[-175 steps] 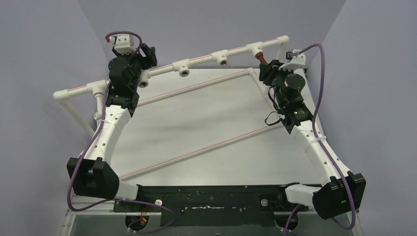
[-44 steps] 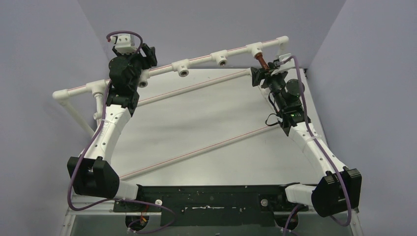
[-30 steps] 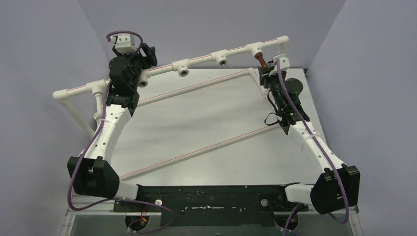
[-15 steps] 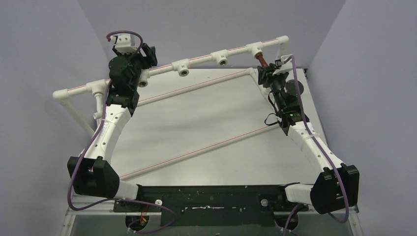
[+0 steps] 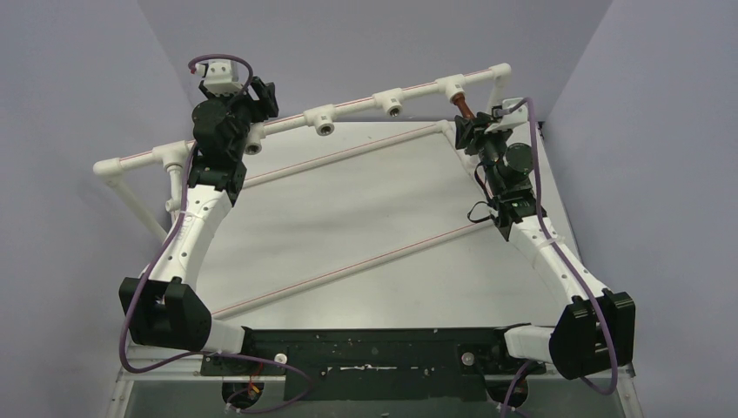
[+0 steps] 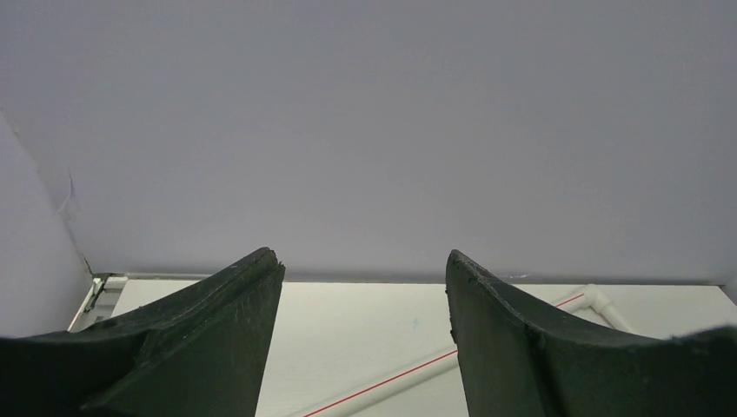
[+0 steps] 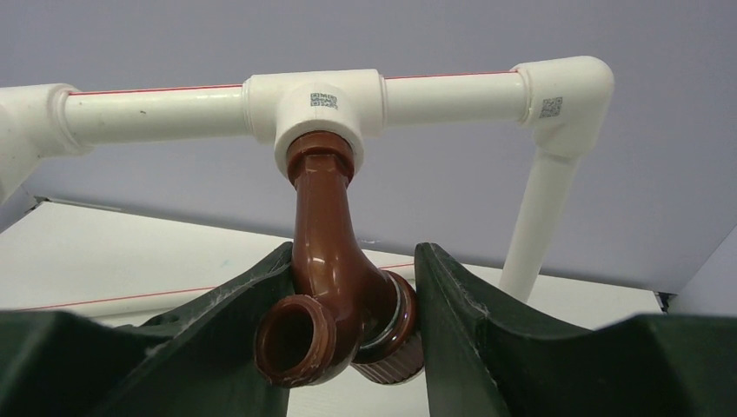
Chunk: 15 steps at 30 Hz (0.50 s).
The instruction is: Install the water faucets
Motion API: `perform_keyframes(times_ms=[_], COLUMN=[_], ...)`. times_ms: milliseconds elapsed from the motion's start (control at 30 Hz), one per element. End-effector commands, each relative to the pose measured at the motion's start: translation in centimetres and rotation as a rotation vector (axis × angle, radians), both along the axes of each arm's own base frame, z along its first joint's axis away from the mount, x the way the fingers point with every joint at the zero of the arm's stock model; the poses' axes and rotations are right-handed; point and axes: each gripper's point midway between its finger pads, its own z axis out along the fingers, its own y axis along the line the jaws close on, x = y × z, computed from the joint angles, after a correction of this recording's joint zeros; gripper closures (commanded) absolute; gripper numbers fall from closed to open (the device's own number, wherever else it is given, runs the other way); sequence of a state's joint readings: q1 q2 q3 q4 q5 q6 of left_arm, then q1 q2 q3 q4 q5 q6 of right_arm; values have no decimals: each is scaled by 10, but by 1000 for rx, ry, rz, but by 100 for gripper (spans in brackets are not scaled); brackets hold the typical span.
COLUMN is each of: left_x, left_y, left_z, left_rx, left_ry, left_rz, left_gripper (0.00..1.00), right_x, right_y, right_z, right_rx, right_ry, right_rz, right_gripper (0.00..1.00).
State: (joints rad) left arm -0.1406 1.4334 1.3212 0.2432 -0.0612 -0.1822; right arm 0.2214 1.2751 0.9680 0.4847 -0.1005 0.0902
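Tracking the right gripper (image 7: 352,262) at the far right corner: clamped on the dark reddish-brown plastic faucet (image 7: 323,252), one finger against the curved body, the other against the ringed knob end. Compared with the overhead views of the last few seconds, rolled slightly about the wrist, with the white wrist camera mount (image 5: 502,111) in much the same spot, and with hardly any shift of place. Read as turning strokes on the faucet, not a carry. Found its upper end already sitting in the downward mouth of the white plastic tee socket (image 7: 317,109) on the raised white pipe frame (image 5: 357,104), brown collar right at the socket lip, threaded spout mouth pointing near and left in the wrist view. Judged close to home for this one; cannot tell whether fully tight. Logged no change on the left: left gripper (image 6: 361,261) parked high at the far left by the frame, fingers well apart, nothing between them, only wall and white table (image 6: 365,347) ahead. Could not find the all-white faucet in any current view. Judged half the job at best, second faucet not yet in hand.
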Motion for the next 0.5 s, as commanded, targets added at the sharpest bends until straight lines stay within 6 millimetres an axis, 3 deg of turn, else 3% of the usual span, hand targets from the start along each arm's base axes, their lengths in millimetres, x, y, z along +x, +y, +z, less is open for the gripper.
perform_keyframes(times_ms=[0, 100, 167, 300, 467], left_x=[1, 1, 1, 1, 0], left_y=[-1, 0, 0, -6, -10], left_z=[-133, -134, -134, -134, -127], left_rx=[61, 68, 69, 55, 18], left_ry=[385, 386, 385, 379, 351], left_rz=[-21, -12, -9, -29, -45], left_gripper=[34, 34, 34, 34, 34], right_x=[-9, -11, -13, -20, -38], right_y=[16, 11, 10, 6, 0], right_z=[19, 31, 41, 64, 95], right_rx=[150, 138, 125, 113, 134], right_ry=[15, -9, -27, -65, -122], right_rz=[81, 61, 55, 47, 41], right_gripper=[79, 53, 42, 27, 17])
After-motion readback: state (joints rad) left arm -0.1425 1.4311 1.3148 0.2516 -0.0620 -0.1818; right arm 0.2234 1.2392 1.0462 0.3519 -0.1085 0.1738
